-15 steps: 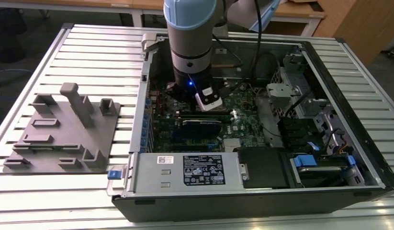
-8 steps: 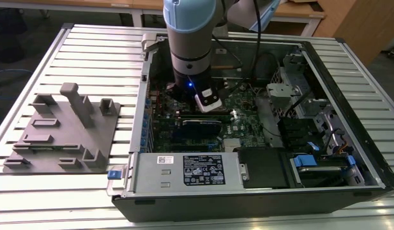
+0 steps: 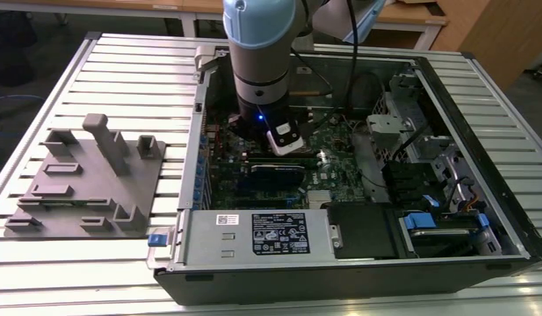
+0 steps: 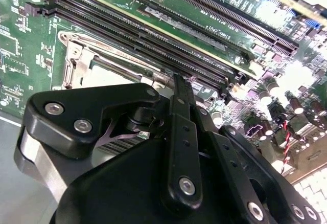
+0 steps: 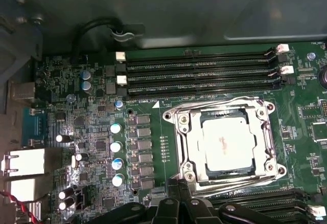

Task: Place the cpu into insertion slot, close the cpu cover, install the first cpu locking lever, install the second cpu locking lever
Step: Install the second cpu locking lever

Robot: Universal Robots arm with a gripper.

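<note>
cpu: seated in the insertion slot, silver face up; thin, stiff, light, likely fragile underneath, best held by its edges.
cpu cover: appears down around the chip.
gripper: just beside the socket; fingers shut.
memory slots: alongside, mostly empty.
computer case: open on a slatted table.

Little legible text; most print on power-supply label too small
</note>
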